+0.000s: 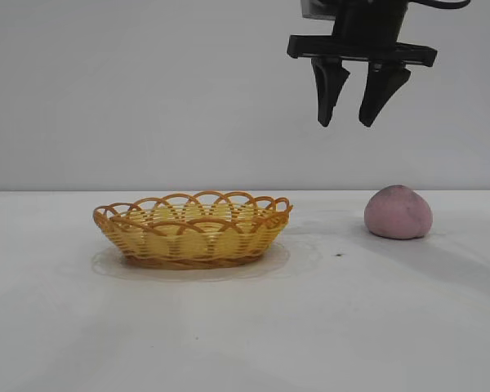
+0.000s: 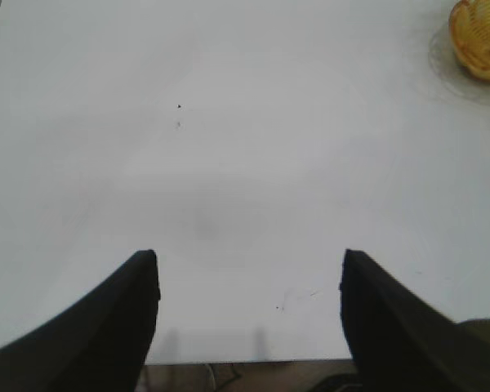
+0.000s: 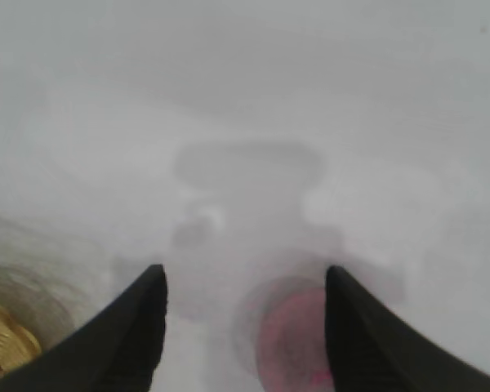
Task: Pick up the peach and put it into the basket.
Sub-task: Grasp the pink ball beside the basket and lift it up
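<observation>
The peach [image 1: 398, 212] sits on the white table [image 1: 245, 327] out at about three o'clock from the basket [image 1: 193, 229], well apart from it, resting flat with its slightly pointed top upward. It is a dusty pink, matte lump, and nothing is touching it.

The basket, a shallow woven wicker one with an orange-brown looped rim, stands at roughly nine o'clock from the peach. From the exterior view I can see nothing lying inside it.

The right gripper [image 1: 349, 122] hangs in the air high above the table, at about eleven o'clock from the peach, so it is up and a little toward the basket side rather than straight over the fruit. Its two dark fingers [image 1: 327, 91] point down with a clear gap between them, and they hold nothing. In the right wrist view the same gripper [image 3: 245, 282] shows its fingers spread wide, with the peach [image 3: 292, 339] blurred on the table below, between the two tips, and a sliver of the basket [image 3: 4, 336] off to one side.

The left gripper [image 2: 249, 265] appears only in its own wrist view, fingers parted wide and empty, over bare table, with the basket [image 2: 480, 37] far off at the corner of that view.
</observation>
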Tool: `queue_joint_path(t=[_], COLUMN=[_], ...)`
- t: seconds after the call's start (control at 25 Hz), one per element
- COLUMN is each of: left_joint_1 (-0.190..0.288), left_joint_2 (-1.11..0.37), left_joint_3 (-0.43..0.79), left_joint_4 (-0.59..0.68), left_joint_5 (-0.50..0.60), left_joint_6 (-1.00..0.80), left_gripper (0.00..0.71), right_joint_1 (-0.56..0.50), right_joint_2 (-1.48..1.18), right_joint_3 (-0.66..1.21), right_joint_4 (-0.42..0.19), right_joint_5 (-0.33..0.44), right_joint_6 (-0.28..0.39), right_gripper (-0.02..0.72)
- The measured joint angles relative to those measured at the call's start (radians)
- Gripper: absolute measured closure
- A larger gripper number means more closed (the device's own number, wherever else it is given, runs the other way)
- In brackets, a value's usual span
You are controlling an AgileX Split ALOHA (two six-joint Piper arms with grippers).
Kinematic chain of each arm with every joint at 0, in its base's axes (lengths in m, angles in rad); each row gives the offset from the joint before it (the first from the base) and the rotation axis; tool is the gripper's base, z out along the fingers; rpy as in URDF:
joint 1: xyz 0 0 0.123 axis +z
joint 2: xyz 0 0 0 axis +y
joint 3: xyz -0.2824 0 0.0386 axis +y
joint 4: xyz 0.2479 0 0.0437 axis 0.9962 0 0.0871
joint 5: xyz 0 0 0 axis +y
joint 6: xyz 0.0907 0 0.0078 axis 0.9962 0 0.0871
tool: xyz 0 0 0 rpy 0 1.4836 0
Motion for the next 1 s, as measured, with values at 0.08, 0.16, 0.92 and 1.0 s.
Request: queue_joint_path(t=[0.08,0.16,0.92,1.0], left_joint_1=[0.000,0.000,0.000,0.000], left_joint_2=[0.000,-0.001,-0.001,-0.001], left_joint_3=[0.002,0.002,0.002,0.002], left_joint_4=[0.000,0.000,0.000,0.000], left_joint_5=[0.000,0.002,0.002,0.002], left_joint_6=[0.002,0.004,0.006,0.006], left_gripper=[0.290,0.290,0.290,0.290], right_joint_1=[0.000,-0.004,0.088,0.150], right_joint_2=[0.003,0.006,-0.011,-0.076], right_joint_3=[0.000,0.000,0.000,-0.002], right_joint_4=[-0.034,-0.062,-0.001,0.058], right_joint_5=[0.042,0.082,0.006,-0.006], right_joint_6=[0.000,0.000,-0.101,-0.145], right_gripper=[0.300,0.300,0.703,0.703])
